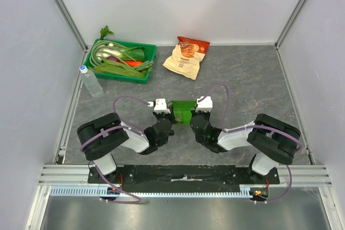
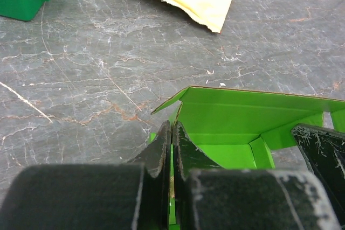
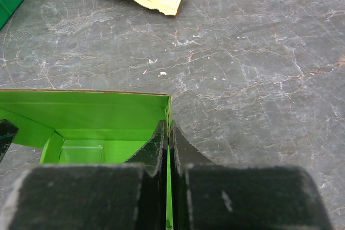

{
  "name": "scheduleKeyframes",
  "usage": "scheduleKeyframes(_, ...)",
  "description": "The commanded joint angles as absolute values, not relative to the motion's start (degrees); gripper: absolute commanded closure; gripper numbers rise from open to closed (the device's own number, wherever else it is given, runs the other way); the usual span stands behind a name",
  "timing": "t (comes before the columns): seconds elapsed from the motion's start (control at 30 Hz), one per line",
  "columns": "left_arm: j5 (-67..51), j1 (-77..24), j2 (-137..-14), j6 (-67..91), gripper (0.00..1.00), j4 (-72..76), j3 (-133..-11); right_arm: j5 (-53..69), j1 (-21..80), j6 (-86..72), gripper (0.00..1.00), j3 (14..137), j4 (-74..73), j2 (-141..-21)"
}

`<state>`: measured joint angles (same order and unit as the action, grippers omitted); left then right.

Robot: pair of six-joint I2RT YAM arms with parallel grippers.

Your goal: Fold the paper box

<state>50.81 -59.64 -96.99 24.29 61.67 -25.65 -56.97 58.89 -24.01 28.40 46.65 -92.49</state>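
Top external view: the left hand point(image 1: 168, 117) and right hand point(image 1: 197, 117) are each pinching a side wall of the paper box point(image 1: 183, 110) sitting between them, apparently bracing it for folding.

Pale grey wall panels point(image 1: 183, 4) close in the back and both sides, joined at the corners by aluminium posts point(image 1: 63, 12). The tabletop point(image 1: 253, 84) is dark grey, marbled with white and rust veins, and evenly lit. An aluminium rail point(image 1: 54, 175) runs along its near edge.
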Motion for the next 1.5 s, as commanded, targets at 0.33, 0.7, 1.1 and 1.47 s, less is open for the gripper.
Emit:
scheduleKeyframes(0.33,57.57,-63.01,-97.12,33.22,0.98,60.29,-20.66,-70.66,63.02,-46.91,1.0,34.19,23.92,-89.91)
scheduleKeyframes(0.7,58.53,-65.65,-98.0,35.59,0.98,58.62,-19.87,-71.9,65.21,-56.33,1.0,32.08,17.58,-92.63)
scheduleKeyframes(1.1,62.04,-68.29,-98.88,39.11,0.98,55.55,-18.46,-75.23,68.38,-59.24,1.0,29.8,15.91,-93.96)
scheduleKeyframes(1.47,69.08,-70.93,-100.28,39.37,0.98,51.15,-20.04,-71.64,70.93,-65.47,0.62,29.01,-3.32,-84.48)
